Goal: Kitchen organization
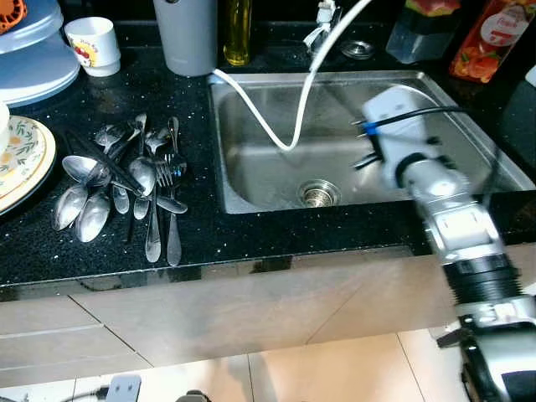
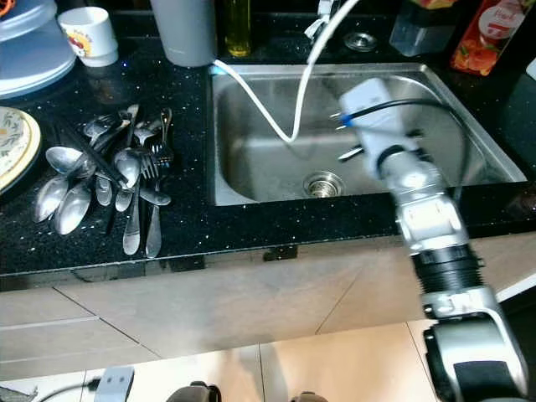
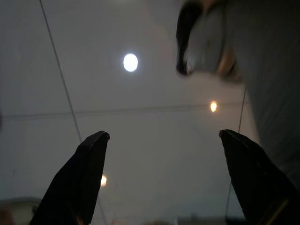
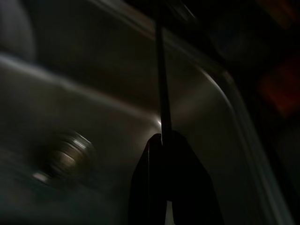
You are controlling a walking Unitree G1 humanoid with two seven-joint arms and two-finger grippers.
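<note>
Right gripper (image 4: 166, 140) hangs over the sink (image 1: 251, 180), fingers pressed together on a thin dark stick – a chopstick, perhaps. Cutlery (image 1: 126, 180) lies heaped on the counter (image 1: 201, 230) left of it – left gripper (image 3: 164, 140) spread wide

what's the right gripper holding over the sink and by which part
The right gripper is shut on a thin black rod, pinched at its near end over the sink. What the rod is cannot be told. The left gripper is open, holding nothing.
</note>
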